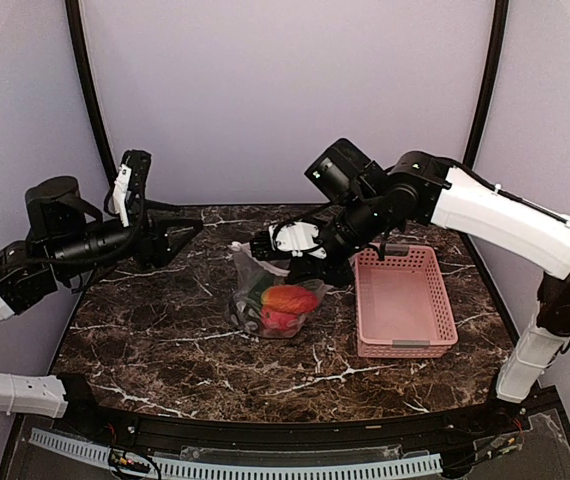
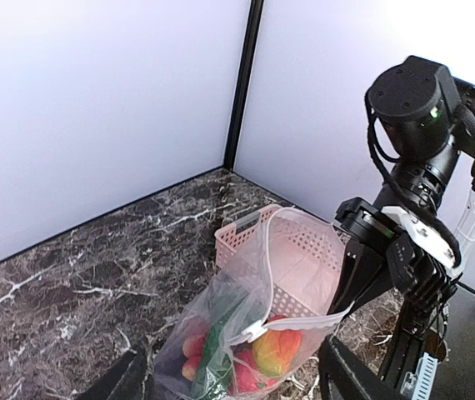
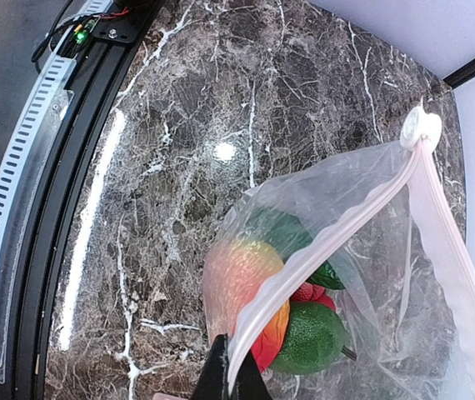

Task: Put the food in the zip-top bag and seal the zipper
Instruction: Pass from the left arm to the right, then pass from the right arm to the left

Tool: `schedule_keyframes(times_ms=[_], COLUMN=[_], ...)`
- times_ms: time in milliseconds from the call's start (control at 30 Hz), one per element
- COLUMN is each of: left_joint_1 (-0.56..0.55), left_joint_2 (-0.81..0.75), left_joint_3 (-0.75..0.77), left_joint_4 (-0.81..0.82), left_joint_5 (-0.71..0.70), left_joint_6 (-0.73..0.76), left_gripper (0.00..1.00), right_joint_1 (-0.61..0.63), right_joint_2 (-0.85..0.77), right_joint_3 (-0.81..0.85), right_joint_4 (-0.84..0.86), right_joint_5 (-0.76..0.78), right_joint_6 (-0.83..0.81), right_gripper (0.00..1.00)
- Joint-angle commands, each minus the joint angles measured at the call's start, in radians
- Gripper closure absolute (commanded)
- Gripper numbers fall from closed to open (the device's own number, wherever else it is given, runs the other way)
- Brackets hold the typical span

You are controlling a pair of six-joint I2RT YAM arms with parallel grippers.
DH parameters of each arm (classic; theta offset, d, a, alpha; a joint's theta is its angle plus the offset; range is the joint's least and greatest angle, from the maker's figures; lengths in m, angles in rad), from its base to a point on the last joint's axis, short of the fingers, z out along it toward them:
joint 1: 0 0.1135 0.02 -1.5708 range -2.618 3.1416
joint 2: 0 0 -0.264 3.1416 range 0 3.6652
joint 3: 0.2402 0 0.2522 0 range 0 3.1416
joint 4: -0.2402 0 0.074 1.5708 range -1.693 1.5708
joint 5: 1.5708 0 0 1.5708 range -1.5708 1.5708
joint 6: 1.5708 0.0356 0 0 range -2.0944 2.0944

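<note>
On your marble table (image 1: 145, 340), the pink basket (image 1: 405, 300) sits just right of the zip-top bag (image 1: 246, 276), which holds the food (image 1: 287, 303) (red, orange and green pieces). Its zipper (image 3: 337, 225) gapes. Your right gripper (image 3: 233, 379) pinches that strip, and your left gripper (image 1: 180, 235) hangs spread wide, apart from the bag.

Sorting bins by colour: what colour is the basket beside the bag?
The basket is pink, clearest from top external.
</note>
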Motion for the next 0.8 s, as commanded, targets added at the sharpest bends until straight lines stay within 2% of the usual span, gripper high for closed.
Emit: schedule_keyframes(times_ms=[0, 67, 200, 300, 500, 767], left_joint_1=[0.004, 0.004, 0.005, 0.004, 0.013, 0.048], left_joint_2=[-0.049, -0.066, -0.064, -0.016, 0.09, 0.218], left_joint_3=[-0.209, -0.256, -0.336, -0.335, -0.324, -0.3], left_joint_4=[0.27, 0.294, 0.45, 0.491, 0.568, 0.675], left_joint_5=[0.054, 0.083, 0.18, 0.253, 0.265, 0.373], left_joint_6=[0.061, 0.067, 0.084, 0.114, 0.154, 0.136], left_gripper=[0.34, 0.36, 0.38, 0.39, 0.39, 0.53], right_joint_1=[0.0, -0.001, -0.001, 0.0, -0.001, 0.0], right_joint_2=[-0.012, -0.02, -0.065, -0.089, -0.105, -0.111], right_joint_3=[0.003, 0.012, -0.013, -0.033, -0.051, -0.062], right_joint_4=[0.023, 0.023, 0.025, 0.031, 0.031, 0.031], right_joint_5=[-0.029, -0.031, -0.071, -0.078, -0.082, -0.073], right_joint_6=[0.017, 0.015, -0.007, -0.009, -0.013, -0.015], right_gripper=[1.0, 1.0, 1.0, 1.0, 1.0, 1.0])
